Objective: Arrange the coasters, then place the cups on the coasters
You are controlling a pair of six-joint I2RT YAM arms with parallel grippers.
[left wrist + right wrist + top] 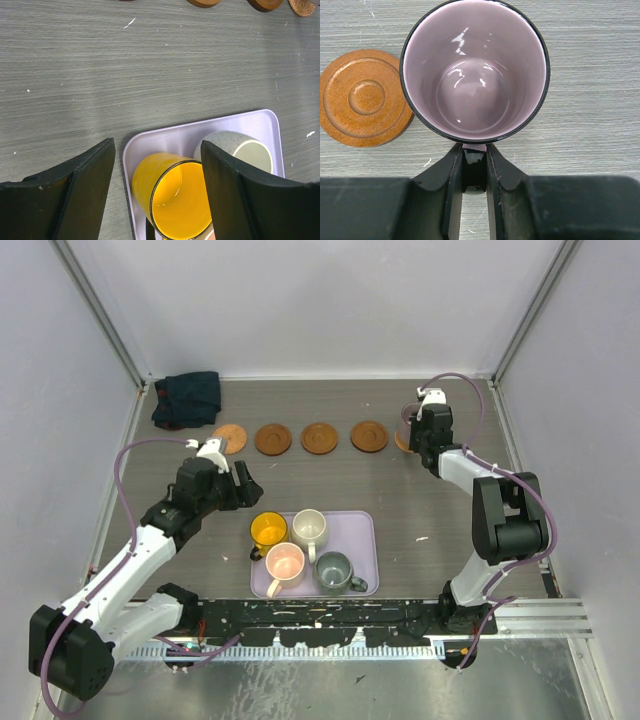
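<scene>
Cup-placing step. Nearest, the lilac tray [362, 525] carries four cups [310, 528], the yellow cup [268, 530] at its far-left corner; the left hand [157, 150] stands open over that cup, holding nothing. Beyond the tray the coasters [320, 437] lie in a row on the desk [430, 505]. Past the tray's far-right corner the right hand [474, 150] grips the purple cup [475, 75] by its handle (end coaster mostly hidden beneath). Next, presumably: lower squarely, release, withdraw clear.

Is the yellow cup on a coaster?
No, the yellow cup stands on the tray.
</scene>
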